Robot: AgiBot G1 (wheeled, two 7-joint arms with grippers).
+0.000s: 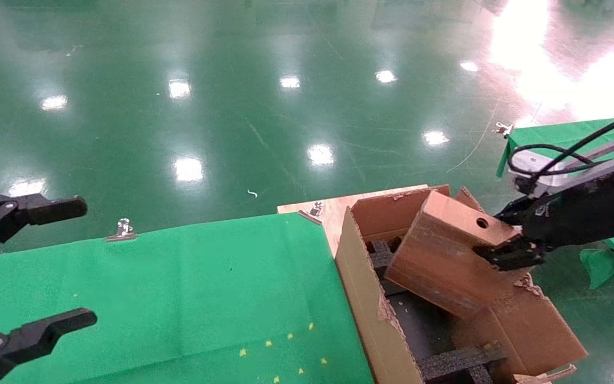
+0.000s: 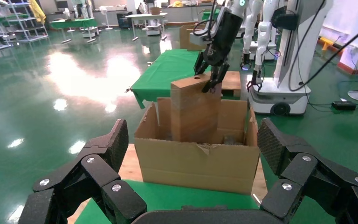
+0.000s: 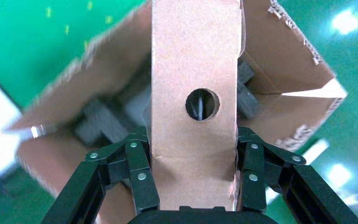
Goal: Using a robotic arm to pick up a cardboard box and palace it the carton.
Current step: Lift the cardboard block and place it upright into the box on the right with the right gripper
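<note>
i see the cardboard box (image 1: 448,255) tilted over the carton (image 1: 376,320), long axis running from its raised holed end down into the opening, lower end among the black foam inserts (image 1: 459,362). it is plain brown, oblong, with a round hole (image 3: 202,104) in the narrow upper face. my right end effector (image 1: 509,242) is clamped on that upper end, fingers (image 3: 137,170) pressing both sides just beside the hole. the carton sits at the edge of the green table (image 1: 179,298). my left end effector (image 1: 35,269) hangs spread wide over the table, well apart.
</note>
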